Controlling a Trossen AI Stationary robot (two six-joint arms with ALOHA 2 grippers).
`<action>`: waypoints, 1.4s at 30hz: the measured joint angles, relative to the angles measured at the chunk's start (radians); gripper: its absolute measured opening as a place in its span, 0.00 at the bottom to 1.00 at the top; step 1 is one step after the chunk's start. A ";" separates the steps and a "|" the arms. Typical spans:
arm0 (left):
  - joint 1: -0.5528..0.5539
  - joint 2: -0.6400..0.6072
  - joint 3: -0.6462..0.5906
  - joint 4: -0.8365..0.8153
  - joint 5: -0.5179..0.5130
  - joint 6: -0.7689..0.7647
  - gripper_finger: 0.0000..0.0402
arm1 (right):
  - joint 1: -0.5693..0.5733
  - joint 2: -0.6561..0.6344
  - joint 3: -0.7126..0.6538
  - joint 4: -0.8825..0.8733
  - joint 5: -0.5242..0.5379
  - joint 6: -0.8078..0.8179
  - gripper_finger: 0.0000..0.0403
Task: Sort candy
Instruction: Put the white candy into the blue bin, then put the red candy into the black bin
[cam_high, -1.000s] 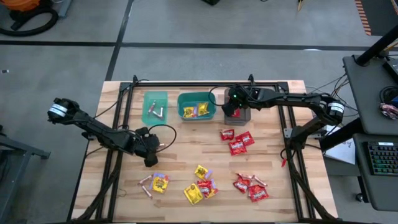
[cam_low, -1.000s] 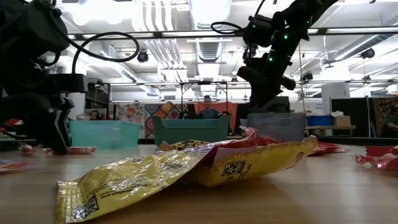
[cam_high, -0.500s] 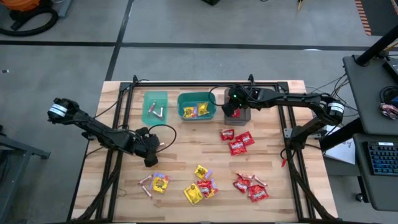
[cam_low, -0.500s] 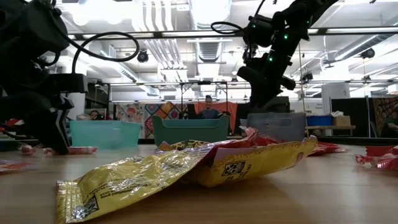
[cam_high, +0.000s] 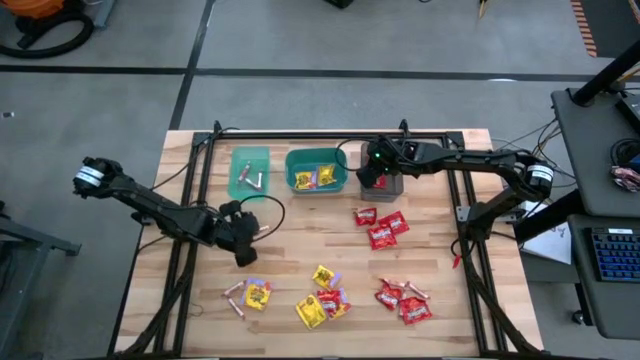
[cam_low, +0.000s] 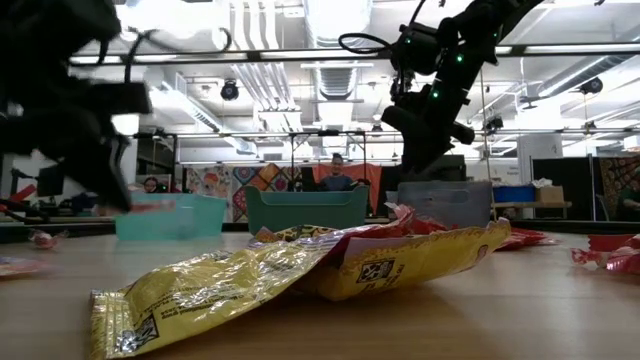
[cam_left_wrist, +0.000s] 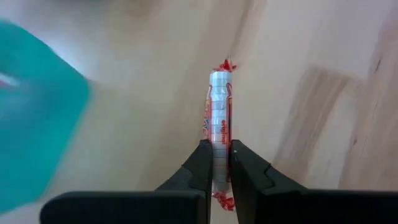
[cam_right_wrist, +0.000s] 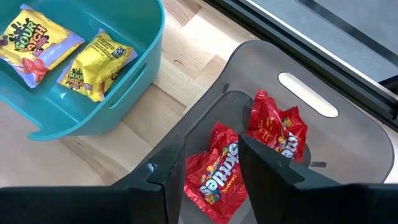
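Your left tool (cam_high: 245, 247) sits over the left half of the pale wooden bench (cam_high: 440, 245), its fingers (cam_left_wrist: 200, 163) clenched on a thin pinkish-tan candy stick with red twisted ends (cam_left_wrist: 219, 124); the stick runs straight out between them, and the low view shows it lifted off the bench surface. Beyond it, at the far edge, stands the light teal plastic bin (cam_high: 249, 172) holding a few sticks. Near the front left lie two other loose sticks (cam_high: 234, 291) and a yellow packet (cam_high: 258, 294).

In the middle, the darker teal bin (cam_high: 316, 170) at the far side holds shiny yellow packets (cam_right_wrist: 96, 57). Nearer you, a cluster of yellow and red packets (cam_high: 322, 297) rests on the bench.

Your right tool (cam_high: 377, 168) hangs over the grey-brown bin (cam_right_wrist: 348, 143), just right of the darker teal one. Its fingers (cam_right_wrist: 264, 163) are spread apart and released, with nothing gripped. Two shiny red packets (cam_right_wrist: 214, 174) lie in the bottom of that bin, one directly beneath the gap between the fingers.

Further right and nearer, a group of red packets (cam_high: 381, 227) lies just in front of the grey-brown bin, and another group of red packets with a couple of sticks (cam_high: 403, 298) lies near the front edge.
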 joint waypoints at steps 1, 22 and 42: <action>0.007 -0.013 0.026 -0.037 -0.023 -0.011 0.03 | 0.000 0.000 0.000 0.000 0.000 0.000 0.34; 0.612 -0.147 0.191 -0.234 -0.197 0.138 0.06 | 0.017 0.000 0.000 0.000 -0.001 0.003 0.34; 0.709 0.023 0.217 -0.199 -0.183 0.238 0.24 | 0.019 -0.035 0.001 -0.002 -0.070 0.007 0.34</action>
